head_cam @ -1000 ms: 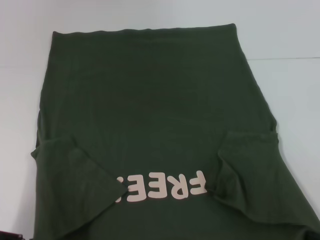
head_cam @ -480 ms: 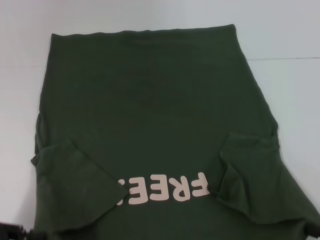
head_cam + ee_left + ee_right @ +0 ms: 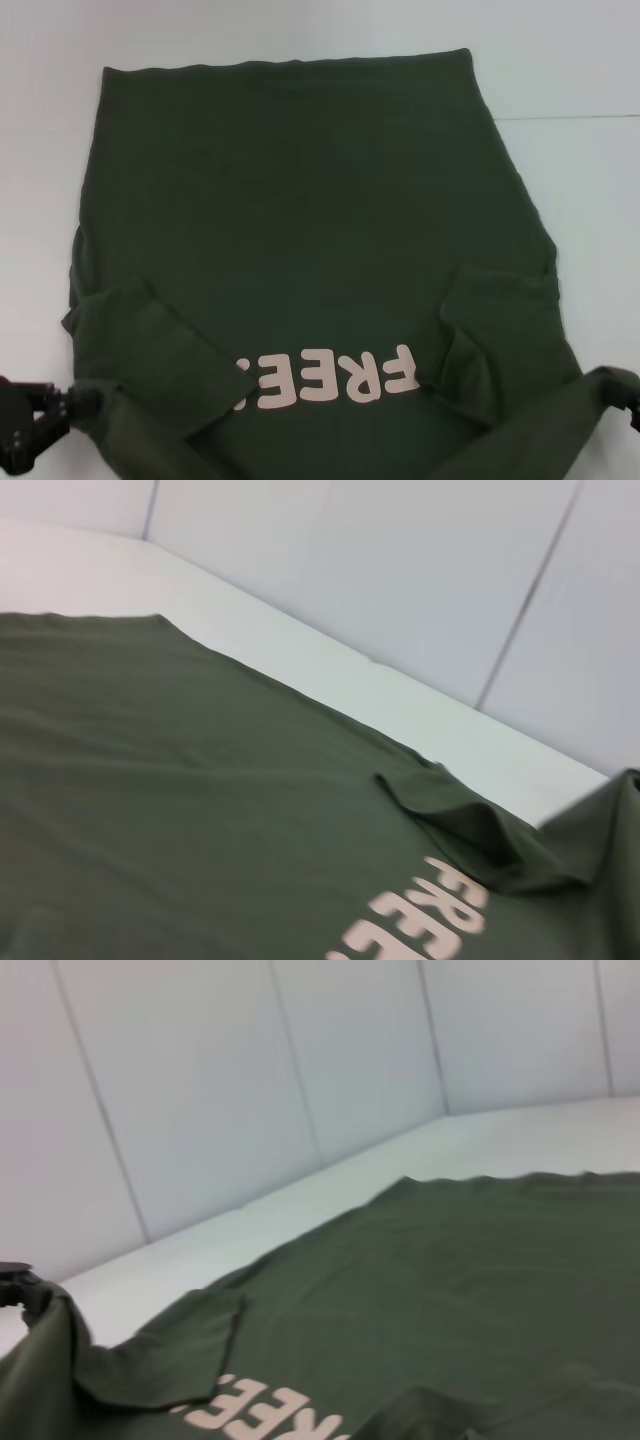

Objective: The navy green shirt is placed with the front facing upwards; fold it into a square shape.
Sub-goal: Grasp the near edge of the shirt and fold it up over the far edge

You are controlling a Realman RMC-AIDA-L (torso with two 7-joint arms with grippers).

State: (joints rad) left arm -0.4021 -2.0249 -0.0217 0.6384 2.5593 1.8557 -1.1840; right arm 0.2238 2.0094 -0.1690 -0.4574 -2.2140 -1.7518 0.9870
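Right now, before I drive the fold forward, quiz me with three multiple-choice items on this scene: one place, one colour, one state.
1. Where is the left gripper?
A. at the shirt's near left corner
B. over the far hem
C. off the table

2. What colour is the lettering?
A. white-blue
B. pale pink
C. yellow

3. How do the sleeves lie on the navy green shirt?
A. spread outward
B. folded in over the body
C. rolled up

Key: 1 A, it holds raised cloth there, as the right gripper does at the near right corner; 2 B, pink on green; 3 B, both flaps overlap the front.
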